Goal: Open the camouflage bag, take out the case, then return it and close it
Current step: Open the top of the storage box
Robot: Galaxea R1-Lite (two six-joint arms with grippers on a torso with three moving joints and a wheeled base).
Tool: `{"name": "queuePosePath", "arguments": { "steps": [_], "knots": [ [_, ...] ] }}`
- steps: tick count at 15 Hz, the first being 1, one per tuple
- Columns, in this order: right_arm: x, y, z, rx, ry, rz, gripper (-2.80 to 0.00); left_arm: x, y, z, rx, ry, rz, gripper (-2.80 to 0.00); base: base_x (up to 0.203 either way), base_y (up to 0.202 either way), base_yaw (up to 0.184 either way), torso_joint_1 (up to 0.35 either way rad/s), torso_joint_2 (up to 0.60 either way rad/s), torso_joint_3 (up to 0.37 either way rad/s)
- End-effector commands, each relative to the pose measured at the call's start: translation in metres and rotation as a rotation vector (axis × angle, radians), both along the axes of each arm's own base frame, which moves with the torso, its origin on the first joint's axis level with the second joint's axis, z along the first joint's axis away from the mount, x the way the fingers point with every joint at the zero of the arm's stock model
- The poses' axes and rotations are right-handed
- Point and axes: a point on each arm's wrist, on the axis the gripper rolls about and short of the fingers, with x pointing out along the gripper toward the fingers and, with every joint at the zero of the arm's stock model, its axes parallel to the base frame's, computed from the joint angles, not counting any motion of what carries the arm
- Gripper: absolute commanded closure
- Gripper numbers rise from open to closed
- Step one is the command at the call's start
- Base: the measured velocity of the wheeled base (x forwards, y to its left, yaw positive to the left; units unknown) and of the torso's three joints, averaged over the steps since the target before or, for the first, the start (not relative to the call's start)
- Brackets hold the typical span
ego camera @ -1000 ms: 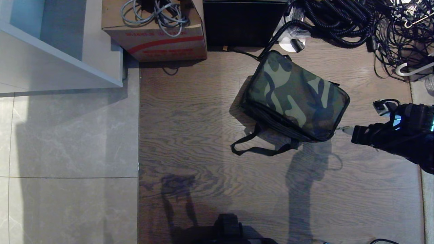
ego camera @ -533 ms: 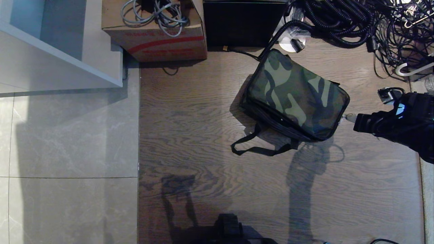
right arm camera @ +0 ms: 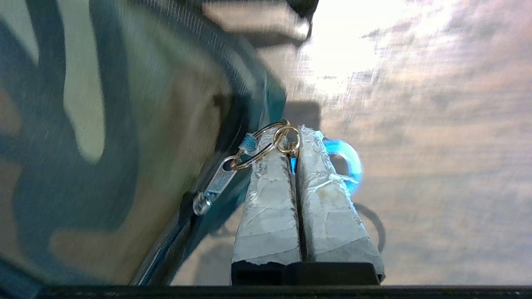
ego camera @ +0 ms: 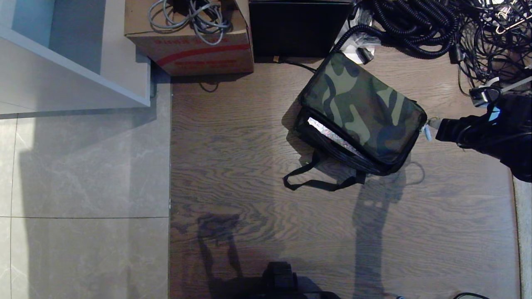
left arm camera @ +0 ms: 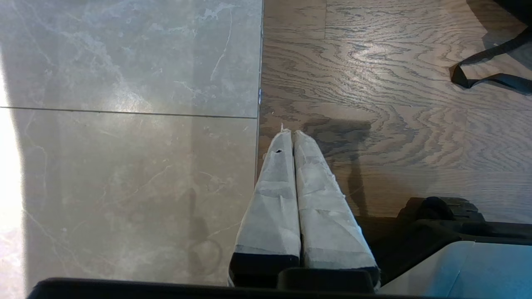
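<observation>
Wood-grain floor carries the bag (ego camera: 361,112), cables behind it. Right gripper (right arm camera: 293,145) is clamped on the pull (right arm camera: 336,162) at the bag's right corner — soft fabric that likely drags rather than resists, so the pull seems the right hold. A glittery case (ego camera: 328,133) shows through the gap. Left gripper (left arm camera: 291,143) hangs closed, empty.

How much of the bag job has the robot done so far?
Opening has begun: the camouflage bag gapes along its near edge, showing a glittery strip of the case inside. In hand: the right gripper, jaws shut, holds the zipper pull at the bag's corner. The left gripper is parked over the floor. Left: finishing unzipping, lifting the case out, returning it, zipping up.
</observation>
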Motion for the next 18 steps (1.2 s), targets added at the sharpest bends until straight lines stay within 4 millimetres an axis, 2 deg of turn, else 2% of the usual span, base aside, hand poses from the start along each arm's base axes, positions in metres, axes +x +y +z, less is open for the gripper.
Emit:
{"name": "queuePosePath", "arguments": {
  "steps": [1,8,9,15,18],
  "knots": [
    [0.006,-0.007,0.003,-0.007,-0.023,-0.008,0.00,0.000,0.000,0.000,0.000,0.000,0.000,0.00,0.000,0.000,0.000,0.000,0.00,0.000],
    [0.006,-0.013,0.009,-0.011,-0.046,-0.025,0.00,0.000,0.000,0.000,0.000,0.000,0.000,0.00,0.000,0.000,0.000,0.000,0.00,0.000],
    [0.006,-0.014,0.010,-0.009,-0.043,-0.029,-2.80,0.000,0.000,0.000,-0.002,0.000,0.000,0.00,0.000,0.000,0.000,0.000,0.00,0.000],
    [-0.013,-0.015,0.010,-0.004,-0.020,-0.046,-2.80,0.000,0.000,0.000,0.000,0.000,0.000,0.00,0.000,0.000,0.000,0.000,0.00,0.000],
    [-0.044,-0.004,0.006,0.111,0.056,-0.039,-2.80,0.000,0.000,0.000,0.000,0.000,0.000,0.00,0.000,0.000,0.000,0.000,0.00,0.000]
  ]
}}
